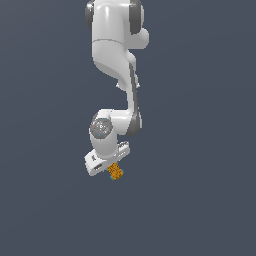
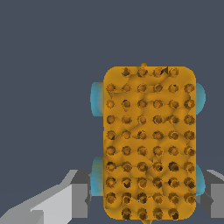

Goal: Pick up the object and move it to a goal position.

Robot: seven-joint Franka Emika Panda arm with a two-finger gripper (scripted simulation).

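The object (image 2: 148, 142) is an orange-yellow studded block with teal-blue bits at its edges, and it fills the middle of the wrist view. My gripper (image 2: 148, 199) has one grey finger on each side of the block's near end, both pressed against the teal bits, so it is shut on the object. In the exterior view the object (image 1: 116, 173) sticks out below the white gripper (image 1: 112, 167) at the arm's lower end. The goal position is out of view in both frames.
The white arm (image 1: 115, 45) hangs down from the top of the exterior view. A plain dark blue-grey surface lies around it, with no other objects showing.
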